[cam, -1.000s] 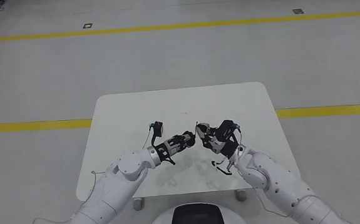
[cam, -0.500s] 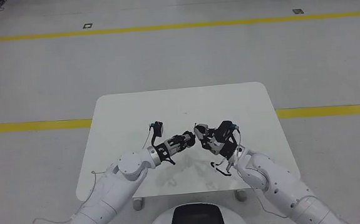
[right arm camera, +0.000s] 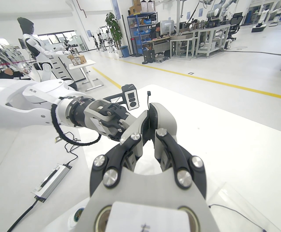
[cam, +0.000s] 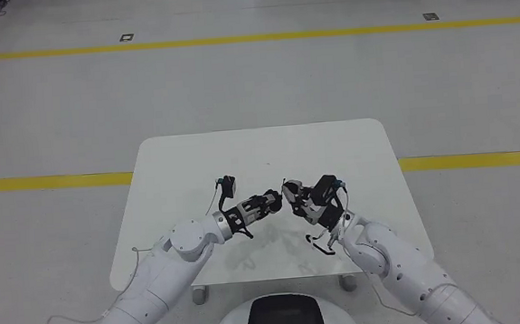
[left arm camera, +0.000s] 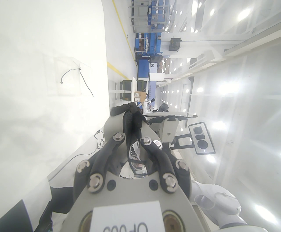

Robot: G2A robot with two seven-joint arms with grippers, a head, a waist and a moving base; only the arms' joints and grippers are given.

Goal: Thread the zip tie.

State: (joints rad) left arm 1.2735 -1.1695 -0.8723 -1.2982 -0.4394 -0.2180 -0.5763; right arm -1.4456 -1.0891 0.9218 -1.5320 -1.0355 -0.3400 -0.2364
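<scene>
Barely anything has shifted — left gripper (cam: 275,202) stays nearly tip-to-tip with right gripper (right arm camera: 149,111), left jaws pressed together on something unclear, right jaws clamping the zip tie (right arm camera: 148,98), its head upright — threading judged not yet started.

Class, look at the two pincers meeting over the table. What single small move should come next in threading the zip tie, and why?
Likely a slight move of the right pincer while the left stays still, with the zip tie head standing above the shut right pincer. The pincers meet tip to tip over the table, and no closed loop shows yet.
</scene>
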